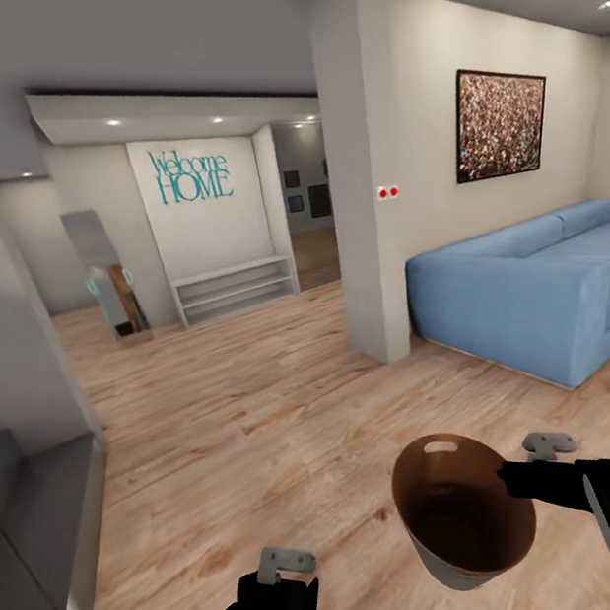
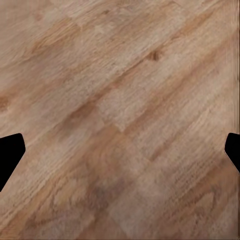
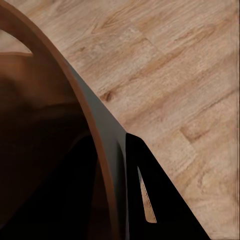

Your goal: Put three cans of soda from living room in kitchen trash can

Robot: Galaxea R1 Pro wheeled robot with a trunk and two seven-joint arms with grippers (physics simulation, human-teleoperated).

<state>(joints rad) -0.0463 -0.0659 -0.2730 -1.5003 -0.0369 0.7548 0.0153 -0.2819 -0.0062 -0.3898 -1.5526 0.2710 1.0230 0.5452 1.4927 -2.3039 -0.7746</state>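
The blue sofa (image 1: pixel 544 298) is lying ahead to the right. The tash can (image 1: pixel 464 509) is hanging tilted — the right gripper (image 1: pixel 516 480) is pinching its rim; the left gripper (image 1: pixel 282 569) is gaping, empty.

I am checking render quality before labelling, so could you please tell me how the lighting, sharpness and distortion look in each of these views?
Head view: wide-angle, walls lean near the edges; ceiling spots light it evenly; the blue sofa is soft-edged. Left wrist view: the wood floor is blurred, with no harsh shadow. Right wrist view: the trash can is so close that its inside goes nearly black, and the right claw on its rim is a dark silhouette.
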